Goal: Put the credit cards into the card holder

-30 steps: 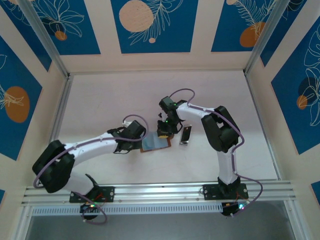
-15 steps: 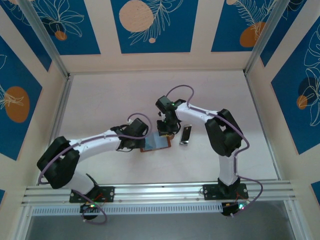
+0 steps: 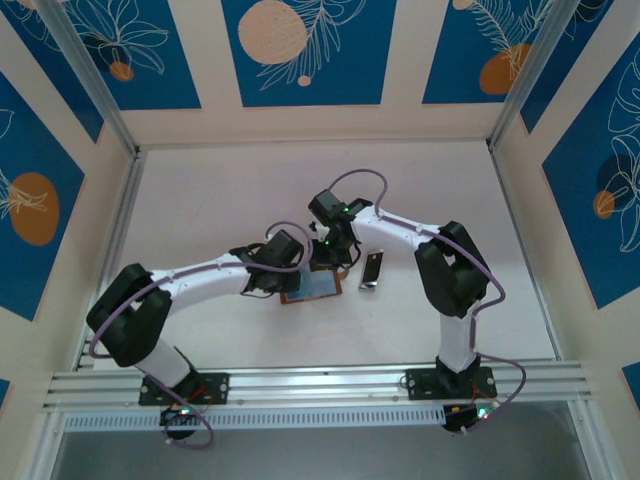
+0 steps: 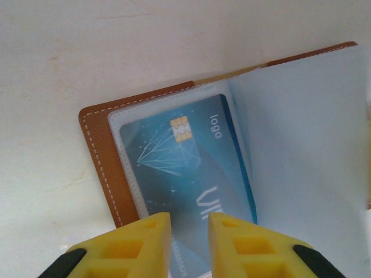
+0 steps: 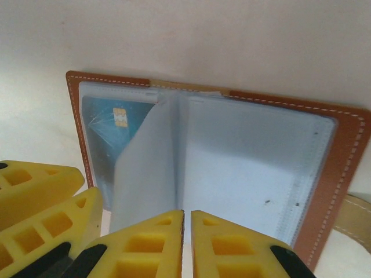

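While working at the card holder lying open on the bench, slide the blue credit card along its long axis, straight away from the nearer left hand (narrowly parted, pinch not tellable), with the right hand pressed together at the raised clear leaf.

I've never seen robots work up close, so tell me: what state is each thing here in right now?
card holder, open, lying flat
blue card, inside a clear pocket
clear page, lifted, bent upward
left gripper, slightly open above the card
right gripper, shut on the clear page's edge
grey piece, lying flat beside the holder, untouched
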You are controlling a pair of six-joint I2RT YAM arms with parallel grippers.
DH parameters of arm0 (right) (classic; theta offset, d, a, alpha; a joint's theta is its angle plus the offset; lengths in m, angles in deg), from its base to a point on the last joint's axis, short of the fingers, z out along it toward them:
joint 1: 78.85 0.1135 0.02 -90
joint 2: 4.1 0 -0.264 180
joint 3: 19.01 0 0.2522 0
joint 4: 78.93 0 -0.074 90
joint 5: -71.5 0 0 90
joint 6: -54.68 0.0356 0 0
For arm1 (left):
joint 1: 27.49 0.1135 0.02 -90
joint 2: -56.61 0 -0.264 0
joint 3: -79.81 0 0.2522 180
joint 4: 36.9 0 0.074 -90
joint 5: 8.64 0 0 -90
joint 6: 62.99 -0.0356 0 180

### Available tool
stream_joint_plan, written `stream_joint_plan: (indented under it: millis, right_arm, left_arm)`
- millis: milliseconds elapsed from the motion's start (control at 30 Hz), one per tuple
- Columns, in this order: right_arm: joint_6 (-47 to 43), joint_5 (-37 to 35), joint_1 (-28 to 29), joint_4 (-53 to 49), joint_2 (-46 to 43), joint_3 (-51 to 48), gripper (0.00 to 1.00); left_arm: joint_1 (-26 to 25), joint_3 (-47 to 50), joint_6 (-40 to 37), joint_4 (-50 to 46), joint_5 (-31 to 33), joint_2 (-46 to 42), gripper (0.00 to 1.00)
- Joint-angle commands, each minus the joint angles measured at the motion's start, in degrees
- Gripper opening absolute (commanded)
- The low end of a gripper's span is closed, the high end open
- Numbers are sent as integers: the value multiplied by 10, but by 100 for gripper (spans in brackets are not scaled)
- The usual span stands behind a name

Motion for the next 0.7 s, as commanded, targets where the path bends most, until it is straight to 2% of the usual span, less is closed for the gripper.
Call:
stream_joint_plan:
  millis: [0, 333, 467, 667]
  right_arm:
    - [-4, 33, 3, 3, 2, -10, 13]
    - [3, 71, 34, 16, 58, 26, 13]
    - [7, 74, 56, 19, 91, 54, 13]
    - [19, 80, 55, 24, 119, 60, 12]
  left_arm:
    - [6, -14, -3, -5, 4, 0, 22]
    - [38, 41, 32, -84, 89, -157, 25]
    - [56, 41, 15, -101, 74, -184, 27]
    - [55, 32, -9, -67, 17, -137, 25]
